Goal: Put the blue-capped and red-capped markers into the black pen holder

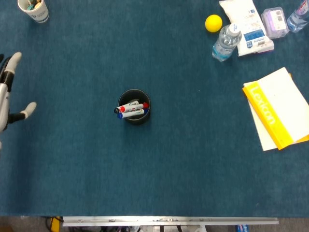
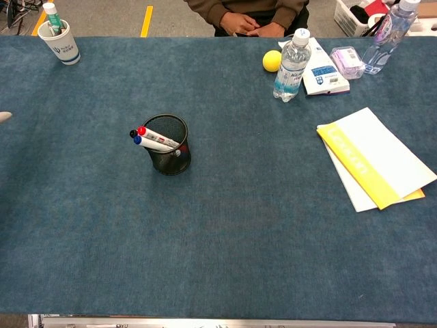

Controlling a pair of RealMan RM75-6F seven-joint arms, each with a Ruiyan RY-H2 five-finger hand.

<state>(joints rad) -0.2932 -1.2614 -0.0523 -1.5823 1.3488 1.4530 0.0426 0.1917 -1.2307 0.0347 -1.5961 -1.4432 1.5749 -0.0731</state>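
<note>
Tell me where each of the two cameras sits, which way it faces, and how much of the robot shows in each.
Head view: high above the table, looking straight down on the black pen holder; only the left robot hand shows, at the left edge, fingers apart.
Chest view: lower, at the near table edge, looking forward across it toward a seated person; only a fingertip at the left edge.
Shared: the holder with red-capped marker and blue-capped marker, water bottle, yellow ball.

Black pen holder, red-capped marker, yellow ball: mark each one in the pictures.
black pen holder [image 2: 172, 161]: chest view, on its mesh wall.
red-capped marker [image 2: 143, 130]: chest view, on its red cap.
yellow ball [image 1: 213, 23]: head view, on its middle.
</note>
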